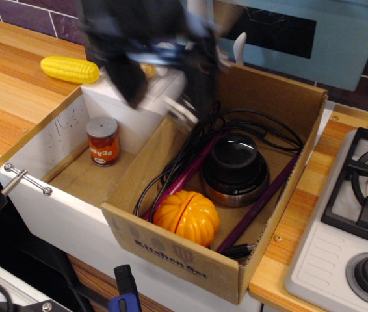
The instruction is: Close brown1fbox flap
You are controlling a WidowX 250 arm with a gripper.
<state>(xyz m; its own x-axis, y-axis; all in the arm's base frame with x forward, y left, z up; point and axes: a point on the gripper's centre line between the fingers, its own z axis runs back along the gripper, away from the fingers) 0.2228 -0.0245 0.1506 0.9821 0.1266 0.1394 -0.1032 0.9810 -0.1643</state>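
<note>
- One box (190,260) of brown cardboard stands near the middle, its near wall printed "Kitchen Set" in dark blue beside small icons.
- Its flap (200,71) is a blurred, upright edge at the box's far-left corner, half hidden by the arm.
- The gripper (148,62) is a dark smear above that corner, at the flap; I cannot tell whether its fingers are spread or pinching.
- In the box: an orange pumpkin (187,218) at the near wall, a black and silver round device (234,170) behind it, two purple rods (259,201) and black cables (249,123).
- Left of the box, a white sink (60,208) holds a small can (103,141) with an orange label, upright; its writing is too small to read.
- A yellow corn cob (70,69) lies on the wooden counter (8,97), far left.
- A stove (353,221) sits at the right.
</note>
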